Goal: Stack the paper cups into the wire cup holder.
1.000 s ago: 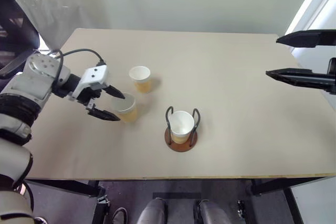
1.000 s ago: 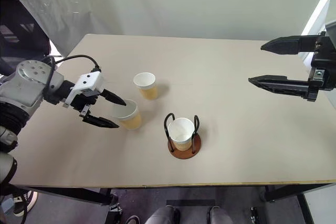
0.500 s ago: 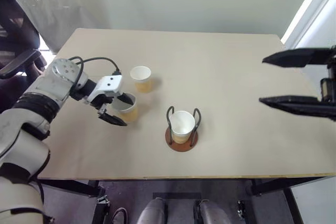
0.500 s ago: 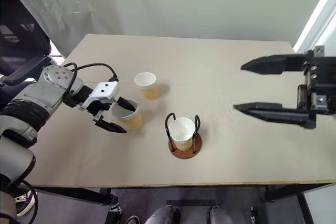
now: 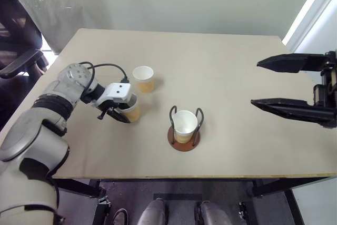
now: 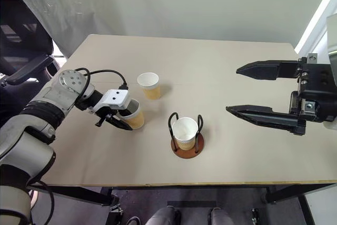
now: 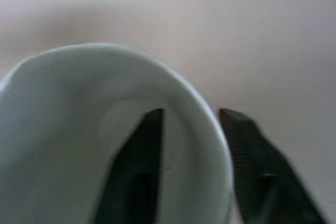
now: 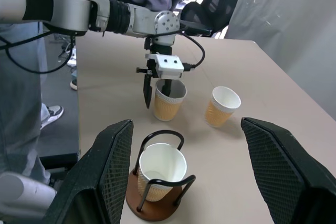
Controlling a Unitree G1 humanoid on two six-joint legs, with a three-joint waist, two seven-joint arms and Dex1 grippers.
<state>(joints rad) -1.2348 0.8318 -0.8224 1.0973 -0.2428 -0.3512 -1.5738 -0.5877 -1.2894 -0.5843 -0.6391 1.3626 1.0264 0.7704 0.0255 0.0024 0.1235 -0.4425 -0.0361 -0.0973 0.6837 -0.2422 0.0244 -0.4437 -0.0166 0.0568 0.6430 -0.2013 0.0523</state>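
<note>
Left eye view: smooth matte beige table [image 5: 237, 77]. On it, a wire cup holder [image 5: 184, 139] made of a round reddish-brown disc base with two upright dark wire loops, near the table's front edge at centre. One small tapered paper cup [image 5: 184, 125], pale orange-tan outside and white inside with a rolled rim, sits upright between the loops.

Second, identical paper cup [image 5: 142, 78] stands alone, back-left of the holder, well apart from it. Third paper cup [image 5: 129, 110] stands upright between that one and the holder, on the holder's left.

Left gripper [image 5: 122, 110] is closing on the third cup's wall. Left wrist view shows one black finger [image 7: 139, 166] inside the white interior and the other outside against the rim. Cup bottom is on the table. Left forearm comes in from the left and the gripper angles downward.

Right gripper [image 6: 247, 90] hangs in the air over the table's right side, roughly level, its two long black textured fingers spread wide, holding nothing.
</note>
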